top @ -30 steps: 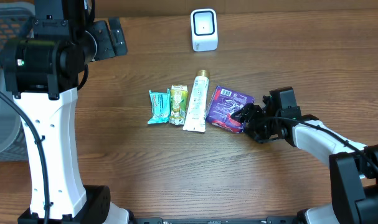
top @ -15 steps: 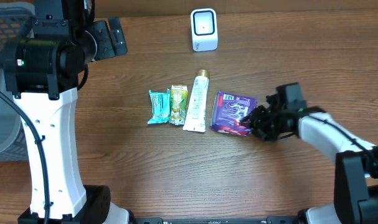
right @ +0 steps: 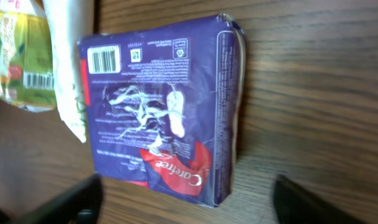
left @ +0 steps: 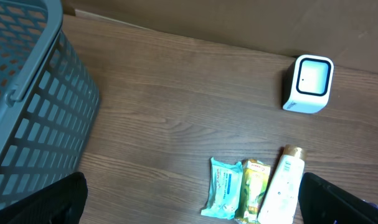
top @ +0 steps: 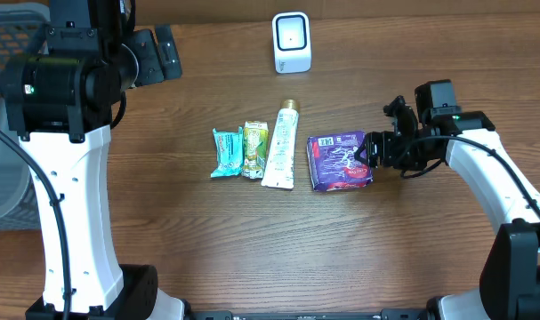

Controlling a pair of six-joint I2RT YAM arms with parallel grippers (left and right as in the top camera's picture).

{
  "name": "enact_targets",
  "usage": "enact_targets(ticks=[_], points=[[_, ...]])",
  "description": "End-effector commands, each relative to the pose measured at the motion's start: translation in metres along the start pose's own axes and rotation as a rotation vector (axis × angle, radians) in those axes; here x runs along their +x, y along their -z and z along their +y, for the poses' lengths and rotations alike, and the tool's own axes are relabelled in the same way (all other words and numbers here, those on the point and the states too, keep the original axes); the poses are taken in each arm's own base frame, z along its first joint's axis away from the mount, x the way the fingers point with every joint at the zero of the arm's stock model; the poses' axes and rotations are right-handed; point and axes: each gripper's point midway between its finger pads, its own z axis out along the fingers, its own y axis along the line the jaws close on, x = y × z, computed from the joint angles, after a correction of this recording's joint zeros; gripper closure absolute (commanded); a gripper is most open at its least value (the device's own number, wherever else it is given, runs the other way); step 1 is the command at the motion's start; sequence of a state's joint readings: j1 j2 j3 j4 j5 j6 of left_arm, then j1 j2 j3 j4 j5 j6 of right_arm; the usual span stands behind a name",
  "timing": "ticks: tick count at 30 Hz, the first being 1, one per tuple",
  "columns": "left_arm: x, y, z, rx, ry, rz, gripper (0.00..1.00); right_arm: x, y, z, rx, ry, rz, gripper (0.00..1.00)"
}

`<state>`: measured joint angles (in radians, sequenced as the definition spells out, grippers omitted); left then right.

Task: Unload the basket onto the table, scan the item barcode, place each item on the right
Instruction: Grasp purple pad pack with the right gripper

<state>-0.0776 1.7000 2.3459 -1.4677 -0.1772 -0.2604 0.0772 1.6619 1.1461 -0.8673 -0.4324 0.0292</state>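
Listing outward from R gripper (top: 369, 153): jaws spread wide, nothing pinched, tips just beside right edge of purple pack (top: 340, 163). Pack lies flat on table (top: 412, 267), directly ahead of gripper, toward robot's left. Near-square, no clear long axis. Barcode (right: 103, 60) face-up at corner nearest white tube (top: 281, 145). Brand reads "Carefree"; small print illegible. Next over: green sachet (top: 255, 149), teal sachet (top: 226, 152). Scanner (top: 292, 42) well apart, far side of table. L gripper (top: 158, 55) also spread, empty, much farther off; R arm nearer pack. Grey basket (left: 27, 112) beyond.
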Motion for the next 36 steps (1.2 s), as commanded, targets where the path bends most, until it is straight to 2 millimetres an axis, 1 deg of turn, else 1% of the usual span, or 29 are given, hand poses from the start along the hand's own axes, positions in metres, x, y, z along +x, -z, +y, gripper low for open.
enact_targets(ticks=[1, 5, 8, 10, 15, 18, 22, 25, 28, 31, 32, 33, 35, 36], points=[[-0.003, 0.0, 0.002, -0.012, 0.018, -0.009, 0.0, -0.004, 0.006, -0.008, -0.033, -0.154, -0.014, 0.07], [-0.003, 0.0, 0.002, -0.012, 0.018, -0.009, 0.0, 0.011, 0.001, 0.0, -0.207, -0.255, 0.024, 0.05], [-0.003, 0.0, 0.002, -0.012, 0.018, -0.009, 0.0, 0.025, -0.009, 0.003, -0.289, -0.29, 0.042, 0.05], [-0.003, 0.0, 0.002, -0.012, 0.018, -0.009, 0.0, 0.031, -0.019, 0.001, -0.313, -0.331, 0.04, 0.05], [-0.003, 0.0, 0.002, -0.011, 0.018, -0.009, 0.0, 0.037, -0.034, 0.001, -0.381, -0.364, 0.016, 0.09], [-0.003, 0.0, 0.001, -0.011, 0.017, -0.009, 0.0, 0.039, -0.044, -0.001, -0.397, -0.379, 0.034, 0.1], [-0.003, 0.0, 0.001, -0.011, 0.017, -0.009, 0.0, 0.039, -0.067, -0.006, -0.447, -0.443, 0.079, 0.13], [-0.003, 0.0, 0.001, -0.011, 0.018, -0.009, 0.0, 0.036, -0.078, -0.01, -0.46, -0.492, 0.088, 0.15], [-0.003, 0.0, 0.002, -0.012, 0.018, -0.009, 0.0, 0.03, -0.084, -0.013, -0.465, -0.528, 0.075, 0.25], [-0.003, 0.0, 0.002, -0.012, 0.018, -0.009, 0.0, 0.021, -0.083, -0.012, -0.477, -0.523, 0.047, 0.47], [-0.003, 0.0, 0.002, -0.012, 0.018, -0.009, 0.0, 0.019, -0.083, -0.012, -0.481, -0.522, 0.036, 0.52], [-0.003, 0.0, 0.002, -0.012, 0.018, -0.009, 0.0, 0.014, -0.081, -0.01, -0.497, -0.501, 0.019, 0.63], [-0.003, 0.0, 0.002, -0.011, 0.017, -0.009, 0.01, 0.011, -0.08, -0.008, -0.511, -0.489, 0.011, 0.73], [-0.003, 0.0, 0.002, -0.011, 0.018, -0.009, 0.0, 0.011, -0.08, -0.008, -0.512, -0.487, 0.009, 0.81]])
